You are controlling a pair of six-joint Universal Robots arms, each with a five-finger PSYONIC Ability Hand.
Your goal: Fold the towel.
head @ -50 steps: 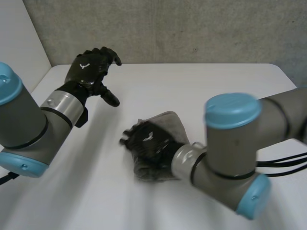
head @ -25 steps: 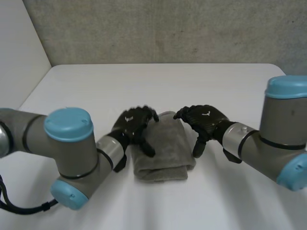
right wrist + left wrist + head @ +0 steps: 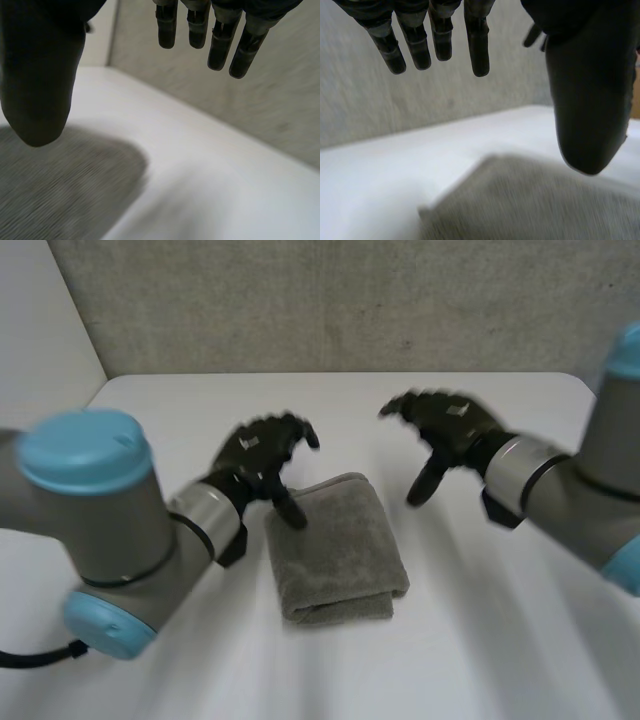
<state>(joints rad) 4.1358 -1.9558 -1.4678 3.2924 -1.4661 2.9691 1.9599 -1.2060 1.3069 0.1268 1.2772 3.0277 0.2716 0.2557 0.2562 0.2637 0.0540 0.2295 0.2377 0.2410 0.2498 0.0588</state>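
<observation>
On the white table (image 3: 350,405) lies the folded towel (image 3: 340,550); left hand (image 3: 255,455) hovers at its far left corner, right hand (image 3: 450,420) past its right edge, both spread wide, empty

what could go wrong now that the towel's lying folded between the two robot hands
1. The left robot hand is open with its thumb at the far left corner of the towel. A snag there could pull the fold open.
2. The towel lies loose on the white table, held by neither hand, so a brush from the open right robot hand beside it could skew it.
</observation>
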